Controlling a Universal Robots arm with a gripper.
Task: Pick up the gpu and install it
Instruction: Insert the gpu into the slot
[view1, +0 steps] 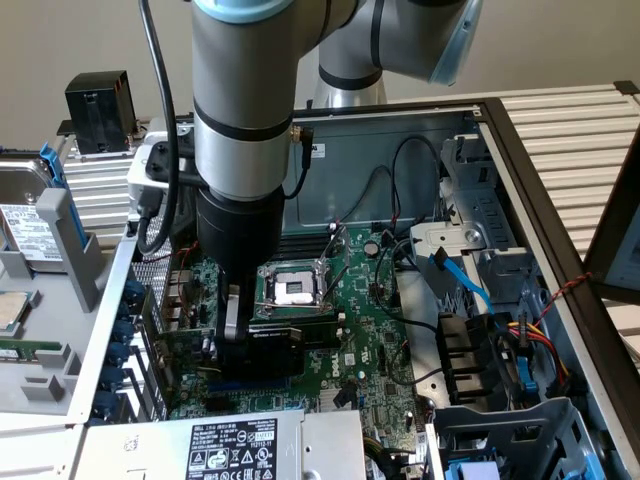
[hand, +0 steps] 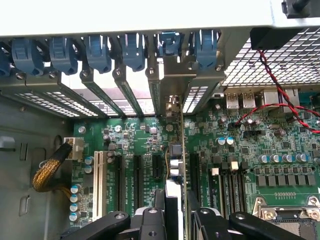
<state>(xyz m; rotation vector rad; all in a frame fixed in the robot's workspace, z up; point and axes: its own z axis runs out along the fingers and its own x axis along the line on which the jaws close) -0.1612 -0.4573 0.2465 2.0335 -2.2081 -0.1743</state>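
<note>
Clamped on the gpu, the end effector reaches straight down into the open computer case, its fingers partly closed, pressing on the two flat sides of the card. In the wrist view the end effector shows as two black linked fingers with the card standing on edge between them, its thin green board running away toward the slot openings at the back of the case. The card's black cooler shroud faces the camera in the exterior view, and the card sits low over the green motherboard, in line with the black expansion slots; whether it is fully seated in a slot cannot be told. Its metal end bracket stands among the row of slot covers, under the blue retention clips.

Just beyond the card in the exterior view lies the bare CPU socket with its metal frame. A white slot lies beside the black ones in the wrist view, and a braided yellowish cable curves down the case wall next to it. Red and black twisted wires cross the mesh panel.

To the exterior view's right a blue data cable runs down toward the drive bays. At the bottom sits the labelled power supply. Outside the case, on the exterior view's left, a hard drive in a blue carrier rests on a grey tray.
</note>
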